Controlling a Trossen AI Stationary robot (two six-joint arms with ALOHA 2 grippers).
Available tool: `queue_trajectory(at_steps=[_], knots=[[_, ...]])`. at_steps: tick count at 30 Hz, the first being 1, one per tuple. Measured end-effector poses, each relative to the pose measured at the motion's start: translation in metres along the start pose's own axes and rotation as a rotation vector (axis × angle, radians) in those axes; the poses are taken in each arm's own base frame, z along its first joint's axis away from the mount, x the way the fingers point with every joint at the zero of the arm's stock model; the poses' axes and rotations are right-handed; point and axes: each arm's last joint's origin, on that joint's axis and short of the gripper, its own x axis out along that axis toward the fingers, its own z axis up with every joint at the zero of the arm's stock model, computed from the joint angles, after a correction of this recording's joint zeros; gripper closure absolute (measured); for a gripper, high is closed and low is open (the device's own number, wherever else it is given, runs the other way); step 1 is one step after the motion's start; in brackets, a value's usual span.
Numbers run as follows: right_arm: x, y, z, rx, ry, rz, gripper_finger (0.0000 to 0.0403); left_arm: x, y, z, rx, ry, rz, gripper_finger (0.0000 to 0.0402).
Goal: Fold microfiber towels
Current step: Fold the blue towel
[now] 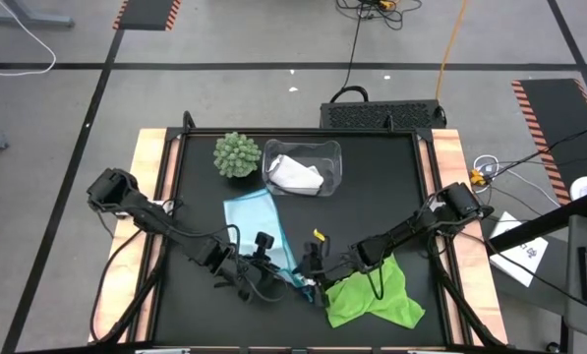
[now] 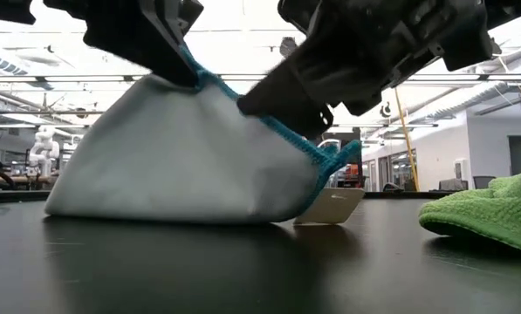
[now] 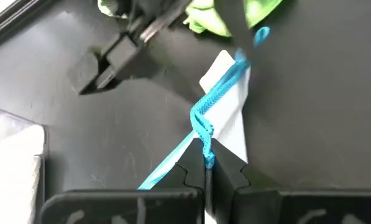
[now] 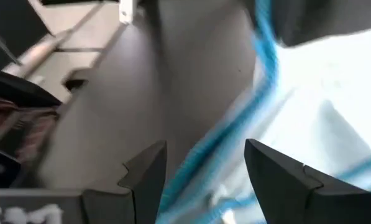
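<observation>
1. Fingers first: the left gripper (image 3: 207, 171) has its fingers pinched tight on the stitched blue hem of the light blue towel (image 1: 257, 224), so that edge is lifted off the table (image 1: 391, 197). The right gripper (image 4: 204, 168) has its fingers spread wide with the same hem running between them, not clamped on anything yet as far as I can see.

2. Where stuff is: the light blue towel sits mid-table, near end tented up in the low view, far end flat and reaching toward the spiky ball plant (image 1: 236, 154). Its little white tag (image 2: 332, 206) hangs at the lifted corner. The lime green towel (image 1: 376, 295) is crumpled just beside it under the right arm. The white towel (image 1: 295, 174) is inside the clear bin (image 1: 333, 157) at the back.

3. Handling guess: this cloth looks super light and floppy. It slopes down to the table from the lifted hem, so it won't hold any shape on its own. Microfiber is probably grabby rather than slippery, so a pinch should hold, but it may drag and bunch on the table.

4. Where to grab: the stitched hem near a corner looks like the best bet, thicker and easy to pinch. I'd want the right fingers closing on the hem a bit along from the left ones, so the edge stays taut for the fold.
</observation>
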Motion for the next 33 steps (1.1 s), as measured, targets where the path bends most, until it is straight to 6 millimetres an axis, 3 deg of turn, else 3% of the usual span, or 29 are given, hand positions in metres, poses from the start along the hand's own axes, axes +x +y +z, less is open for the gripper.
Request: queue_trajectory(at_steps=[7,10,13,15,25,33], knots=[[0.001,0.000,-0.009,-0.025,0.073,-0.016,0.0233,-0.012,0.000,0.015,0.018,0.012,-0.011,0.0394],[0.000,-0.001,-0.014,-0.082,0.115,-0.051,0.0285,-0.015,-0.004,0.016,0.016,0.019,-0.022,0.0397],[-0.001,0.001,-0.012,-0.165,0.111,-0.045,0.0364,-0.018,-0.012,0.015,-0.005,0.032,-0.037,0.0394],[-0.004,0.002,-0.009,-0.206,0.104,-0.034,0.0391,-0.021,-0.019,0.014,-0.023,0.041,-0.049,0.0397],[-0.015,-0.006,0.035,-0.253,0.211,-0.076,0.0400,-0.036,-0.052,-0.003,-0.093,0.087,0.124,0.0396],[-0.014,-0.035,0.069,-0.312,0.239,-0.067,0.0402,-0.042,-0.060,-0.025,-0.147,0.164,0.264,0.0395]])
